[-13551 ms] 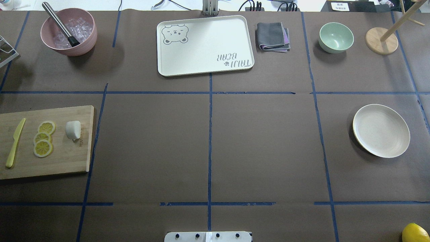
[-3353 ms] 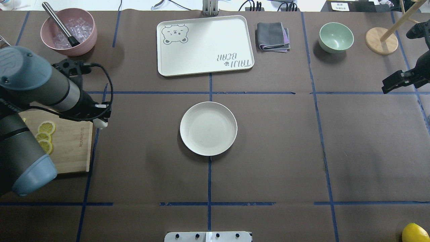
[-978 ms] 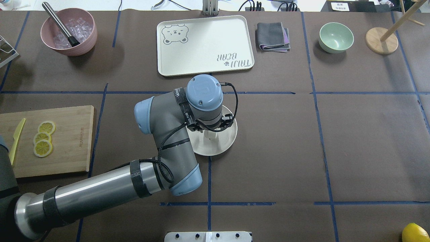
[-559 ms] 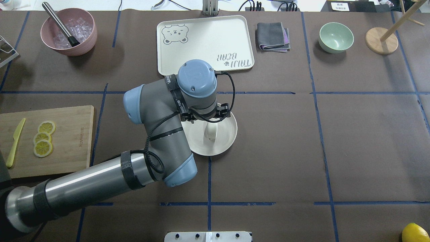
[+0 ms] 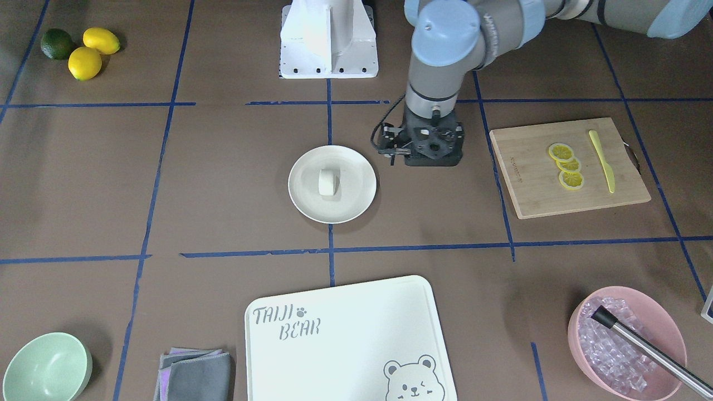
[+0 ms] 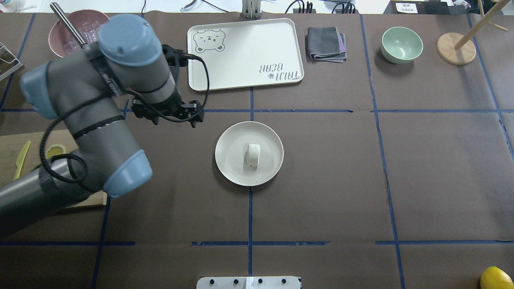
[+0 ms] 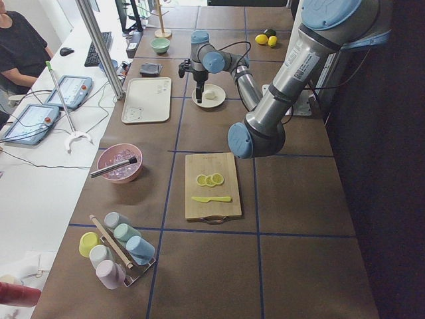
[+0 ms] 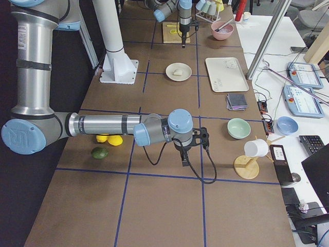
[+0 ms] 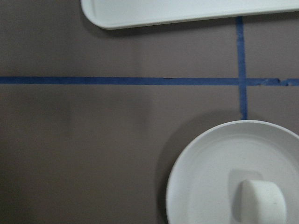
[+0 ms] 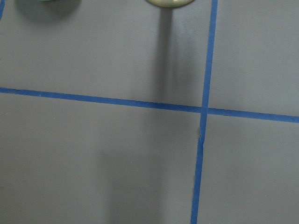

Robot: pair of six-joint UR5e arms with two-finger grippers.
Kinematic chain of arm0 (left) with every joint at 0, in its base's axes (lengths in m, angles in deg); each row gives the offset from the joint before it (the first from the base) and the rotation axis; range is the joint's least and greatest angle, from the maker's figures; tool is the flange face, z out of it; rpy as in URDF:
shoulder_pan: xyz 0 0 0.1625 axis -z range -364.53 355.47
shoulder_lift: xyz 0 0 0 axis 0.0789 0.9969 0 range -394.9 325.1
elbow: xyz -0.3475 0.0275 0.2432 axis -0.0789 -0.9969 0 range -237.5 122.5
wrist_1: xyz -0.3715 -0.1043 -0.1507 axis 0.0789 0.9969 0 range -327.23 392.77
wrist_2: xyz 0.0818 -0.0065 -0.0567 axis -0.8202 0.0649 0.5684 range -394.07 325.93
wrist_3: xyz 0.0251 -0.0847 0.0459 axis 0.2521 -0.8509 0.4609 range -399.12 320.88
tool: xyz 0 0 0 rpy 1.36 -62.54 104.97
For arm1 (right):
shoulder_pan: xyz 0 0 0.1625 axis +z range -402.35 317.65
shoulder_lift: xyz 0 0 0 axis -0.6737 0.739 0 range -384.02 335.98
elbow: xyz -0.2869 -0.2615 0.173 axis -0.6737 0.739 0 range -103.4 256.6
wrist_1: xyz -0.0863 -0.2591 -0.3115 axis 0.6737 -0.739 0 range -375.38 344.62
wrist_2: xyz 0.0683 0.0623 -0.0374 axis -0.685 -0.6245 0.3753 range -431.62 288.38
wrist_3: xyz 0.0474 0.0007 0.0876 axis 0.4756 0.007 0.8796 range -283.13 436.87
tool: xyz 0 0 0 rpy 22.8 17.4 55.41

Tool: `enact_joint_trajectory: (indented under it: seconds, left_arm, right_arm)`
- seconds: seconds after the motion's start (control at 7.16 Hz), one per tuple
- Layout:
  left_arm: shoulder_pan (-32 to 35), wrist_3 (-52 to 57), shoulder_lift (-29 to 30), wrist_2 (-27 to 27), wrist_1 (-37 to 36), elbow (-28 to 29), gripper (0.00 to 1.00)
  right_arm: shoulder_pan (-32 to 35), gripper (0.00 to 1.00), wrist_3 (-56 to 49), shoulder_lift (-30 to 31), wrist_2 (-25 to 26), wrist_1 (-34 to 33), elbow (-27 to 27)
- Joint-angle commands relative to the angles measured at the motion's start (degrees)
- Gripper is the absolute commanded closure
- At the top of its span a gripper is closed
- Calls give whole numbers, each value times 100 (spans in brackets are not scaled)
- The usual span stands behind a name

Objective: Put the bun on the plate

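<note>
The small white bun (image 6: 253,155) lies on its side in the middle of the round cream plate (image 6: 225,168) at the table's centre, free of any gripper. The front-facing view shows the same bun (image 5: 328,182) on the plate (image 5: 356,203). My left gripper (image 6: 168,114) hangs over bare table to the left of the plate, pointing down, its fingers wide open. The left wrist view holds the bun (image 9: 261,201) and plate (image 9: 196,168) at lower right, with no fingers in it. My right gripper (image 8: 184,163) shows only from the side, far from the plate; whether it is open I cannot tell.
A wooden cutting board (image 5: 529,184) with lemon slices and a yellow knife lies on the left arm's side. The bear-printed tray (image 6: 245,54), a folded cloth (image 6: 326,43), a green bowl (image 6: 401,44) and a pink bowl of ice (image 5: 626,340) line the far edge.
My left arm has lifted off the plate and swung away to the left and farther back. The bun stays behind on the plate.
</note>
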Motion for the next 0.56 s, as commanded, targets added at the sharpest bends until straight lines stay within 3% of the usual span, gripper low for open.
enact_joint_trajectory:
  seconds: [0.0, 0.42]
  left_arm:
    - [725, 1185, -677, 475, -35, -288, 0]
    - [2015, 3143, -1660, 1213, -35, -359, 0]
  right_arm:
    - [157, 0, -349, -93, -16, -415, -49]
    - [350, 0, -386, -67, 19, -672, -85]
